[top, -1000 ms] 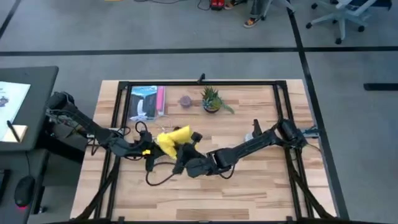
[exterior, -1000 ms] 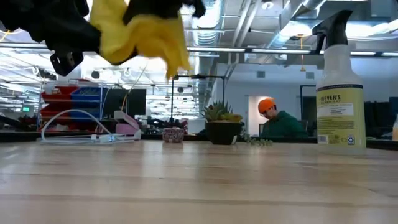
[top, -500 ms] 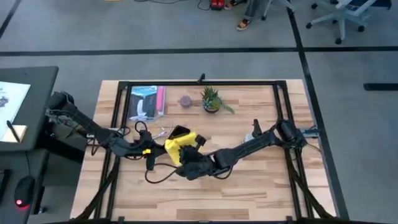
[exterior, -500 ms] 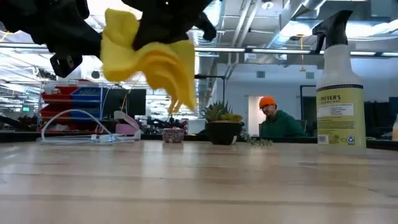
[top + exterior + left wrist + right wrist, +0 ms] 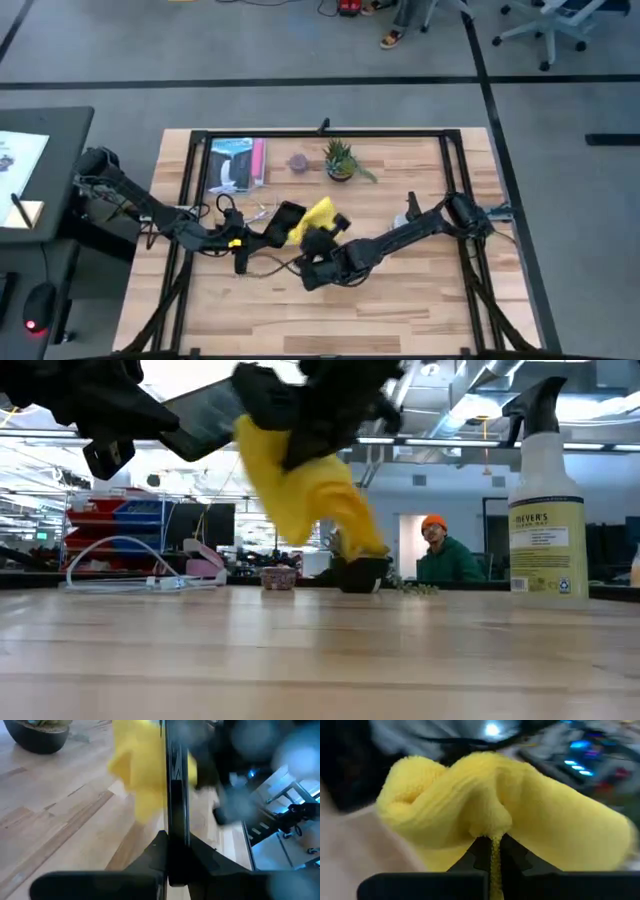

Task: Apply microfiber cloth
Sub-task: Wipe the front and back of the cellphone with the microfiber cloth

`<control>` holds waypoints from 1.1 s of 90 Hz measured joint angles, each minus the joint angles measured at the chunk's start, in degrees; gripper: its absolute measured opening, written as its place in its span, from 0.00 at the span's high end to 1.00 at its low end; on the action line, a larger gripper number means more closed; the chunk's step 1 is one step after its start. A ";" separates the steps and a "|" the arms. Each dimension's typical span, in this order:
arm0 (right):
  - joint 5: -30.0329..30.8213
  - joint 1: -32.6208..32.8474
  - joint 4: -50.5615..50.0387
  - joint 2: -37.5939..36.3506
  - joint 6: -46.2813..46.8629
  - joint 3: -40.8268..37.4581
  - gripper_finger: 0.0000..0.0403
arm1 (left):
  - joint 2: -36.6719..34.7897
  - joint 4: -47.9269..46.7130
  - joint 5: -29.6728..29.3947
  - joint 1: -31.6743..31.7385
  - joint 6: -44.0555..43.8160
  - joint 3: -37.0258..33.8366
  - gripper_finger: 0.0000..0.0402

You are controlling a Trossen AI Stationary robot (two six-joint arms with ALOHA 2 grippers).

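Note:
The black smartphone (image 5: 285, 221) is held up above the table's middle by my left gripper (image 5: 262, 238), which is shut on it; the left wrist view shows it edge-on (image 5: 175, 795). Just to its right hangs the bright yellow microfiber cloth (image 5: 318, 217), bunched and held by my shut right gripper (image 5: 322, 240). In the low view the cloth (image 5: 300, 480) droops below the gripper beside the tilted phone (image 5: 210, 415), clear of the tabletop. Whether cloth and phone touch, I cannot tell. My left gripper pinches the smartphone's end (image 5: 174, 851) between its two fingers, one on each flat face. The phone stands out from the fingers edge-on, tilted and lifted clear of the table. My right gripper pinches a gathered fold of the microfiber cloth (image 5: 493, 837) between its two fingers, several layers bunched together. The rest of the cloth (image 5: 330, 525) hangs slack below, clear of the table.
A spray bottle (image 5: 410, 208) stands to the right of the middle. A potted plant (image 5: 340, 160), a small bowl (image 5: 298, 162) and a white-and-pink box (image 5: 235, 165) line the far edge. Cables (image 5: 262, 275) lie under the left arm. A person (image 5: 440, 550) sits in the room behind.
My right gripper has carried the cloth toward the table's right edge, off the smartphone. The cloth, which lay bunched over the phone, now hangs beside it and lower, and the phone's black face is uncovered. My left gripper has kept the phone nearly in place.

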 joint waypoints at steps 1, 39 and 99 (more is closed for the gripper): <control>-0.01 0.03 -0.99 -0.15 0.47 0.01 1.00 | 0.00 0.00 0.00 0.00 0.01 0.00 0.96; -18.04 -5.15 -1.02 -0.25 -30.14 0.02 1.00 | -1.43 -0.53 -0.22 -0.12 1.87 0.00 0.96; -30.00 -5.08 17.64 11.51 -52.33 0.01 0.89 | -10.99 -9.28 -1.95 -4.66 4.99 0.00 0.96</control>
